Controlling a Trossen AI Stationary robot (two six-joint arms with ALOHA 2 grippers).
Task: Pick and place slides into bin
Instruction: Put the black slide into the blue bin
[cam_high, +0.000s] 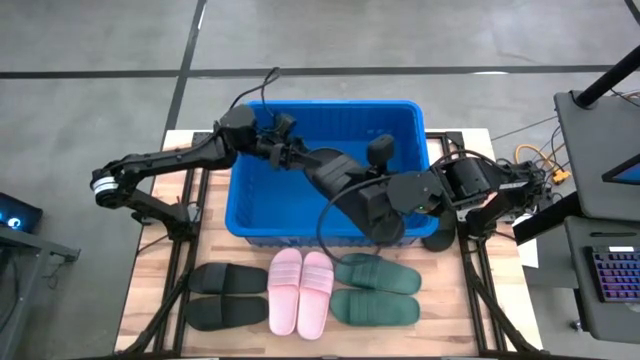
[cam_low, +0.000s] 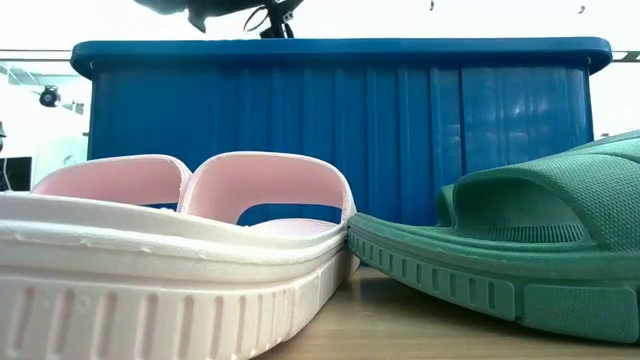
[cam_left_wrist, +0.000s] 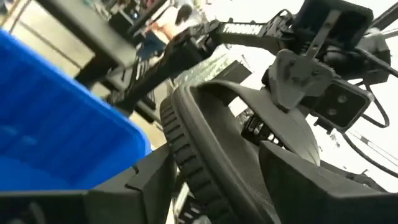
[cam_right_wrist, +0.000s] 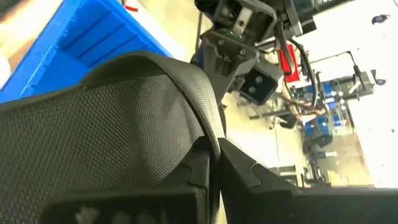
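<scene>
Two grippers, left (cam_high: 318, 163) and right (cam_high: 385, 200), meet over the bin (cam_high: 250, 195), the right clamped on and the left releasing a black slide (cam_high: 345, 172) held above the bin's interior. Slide's long axis runs between them. Six slides remain on the table (cam_high: 150, 290), in front of the bin.

You're looking down on a wooden slatted table (cam_high: 150, 300) standing on a grey concrete floor (cam_high: 90, 50) crossed by dark seams. To your right sits a dark desk (cam_high: 600, 130) with a keyboard (cam_high: 612, 275); bright, washed-out light fills the room behind.
</scene>
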